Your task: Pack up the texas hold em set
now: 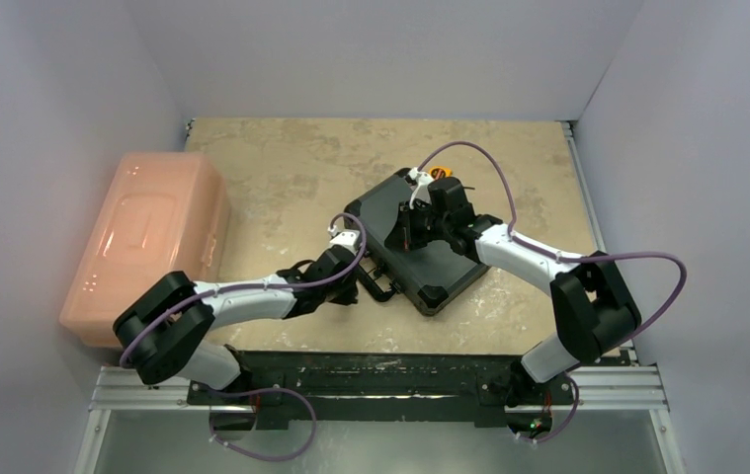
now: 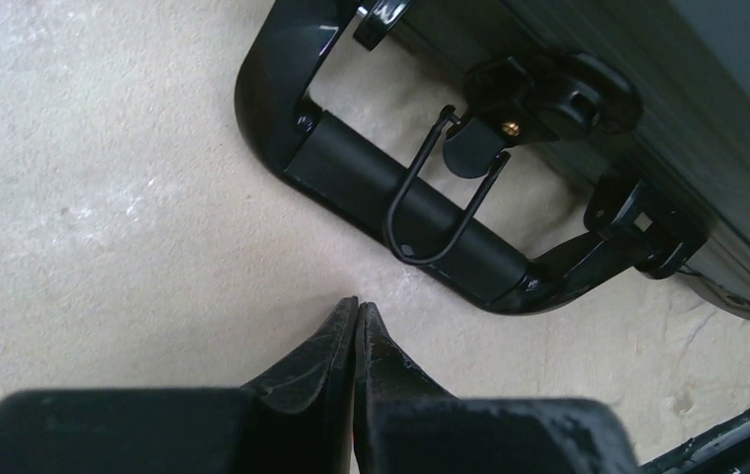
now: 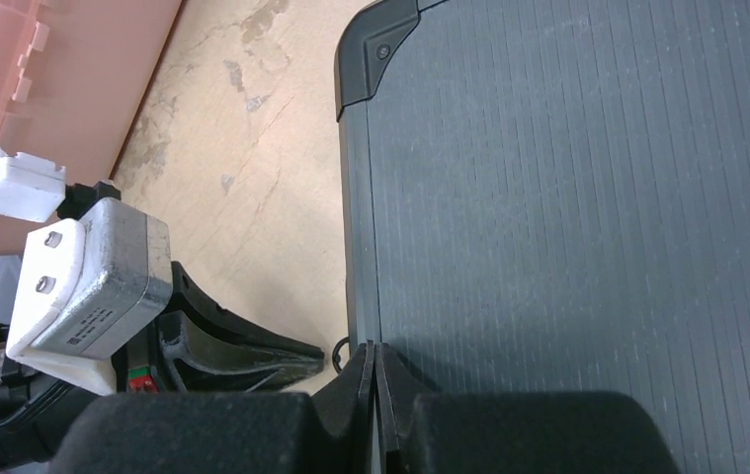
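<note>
The black hard case (image 1: 433, 265) lies closed and flat on the table's middle, its handle (image 1: 378, 282) toward the near left. My left gripper (image 1: 358, 286) is shut and empty, its tips (image 2: 357, 304) on the table just short of the handle (image 2: 400, 202). A wire latch loop (image 2: 440, 212) hangs over the handle. My right gripper (image 1: 408, 235) is shut with its tips (image 3: 372, 346) on the ribbed lid (image 3: 588, 197), at its handle-side edge. Chips, cards, dice and foam are hidden inside.
A large pink bin (image 1: 148, 237) stands at the left, also in the right wrist view (image 3: 64, 79). A yellow-orange object (image 1: 438, 173) shows behind the case's far corner. The left gripper's fingers (image 3: 252, 351) lie close beside the right one's. White walls enclose the table.
</note>
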Controlling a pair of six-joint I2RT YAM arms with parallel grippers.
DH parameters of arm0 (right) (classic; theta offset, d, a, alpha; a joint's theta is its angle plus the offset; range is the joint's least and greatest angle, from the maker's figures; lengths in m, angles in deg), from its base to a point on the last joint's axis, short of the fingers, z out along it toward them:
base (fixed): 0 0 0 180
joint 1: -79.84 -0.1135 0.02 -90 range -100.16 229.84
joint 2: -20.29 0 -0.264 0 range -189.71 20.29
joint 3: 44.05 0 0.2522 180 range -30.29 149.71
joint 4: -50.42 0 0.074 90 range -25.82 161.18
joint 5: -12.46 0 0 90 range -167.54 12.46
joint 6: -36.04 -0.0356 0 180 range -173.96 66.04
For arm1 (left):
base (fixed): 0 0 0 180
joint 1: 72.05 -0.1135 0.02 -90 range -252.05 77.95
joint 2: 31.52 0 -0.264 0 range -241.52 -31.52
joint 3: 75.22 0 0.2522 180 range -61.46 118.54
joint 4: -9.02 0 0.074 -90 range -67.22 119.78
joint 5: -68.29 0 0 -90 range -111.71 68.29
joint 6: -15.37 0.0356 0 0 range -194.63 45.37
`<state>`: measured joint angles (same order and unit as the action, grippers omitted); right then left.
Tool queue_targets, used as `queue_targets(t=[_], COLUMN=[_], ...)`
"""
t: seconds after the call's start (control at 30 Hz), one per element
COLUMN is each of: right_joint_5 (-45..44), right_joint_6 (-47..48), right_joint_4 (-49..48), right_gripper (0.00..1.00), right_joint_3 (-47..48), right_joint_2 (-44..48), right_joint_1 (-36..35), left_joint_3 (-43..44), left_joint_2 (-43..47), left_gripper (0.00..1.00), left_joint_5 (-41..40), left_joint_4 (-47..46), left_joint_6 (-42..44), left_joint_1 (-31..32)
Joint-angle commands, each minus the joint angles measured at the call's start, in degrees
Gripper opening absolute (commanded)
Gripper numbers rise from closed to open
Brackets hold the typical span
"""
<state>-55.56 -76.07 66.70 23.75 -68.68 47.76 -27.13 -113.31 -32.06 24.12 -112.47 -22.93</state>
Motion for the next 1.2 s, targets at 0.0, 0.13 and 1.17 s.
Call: queue_targets(t=[0.0,0.13,1.17], right_joint_5=[-4.79,-4.16,-4.13], right_joint_6=[1.89,1.89,-2.37], right_joint_4=[12.86,12.77,9.56], right_gripper=[0.06,0.06,0.00], right_joint_3=[-4.56,-4.72,-10.26], right_joint_2=[-5.40,-4.92,-4.74], right_joint_1=[-0.40,-0.41,-0.53], left_joint_3=[3.06,4.18,5.93], left_joint_2=[-1.17,-2.38,-2.28], left_gripper=[0.00,0.00,0.00], left_joint_5=[1.38,1.60,3.29], left_joint_4=[-3.63,-3.62,-7.24], left_joint_6=[0.84,0.86,3.18], left_joint_1=[-0.43,-0.46,-1.83])
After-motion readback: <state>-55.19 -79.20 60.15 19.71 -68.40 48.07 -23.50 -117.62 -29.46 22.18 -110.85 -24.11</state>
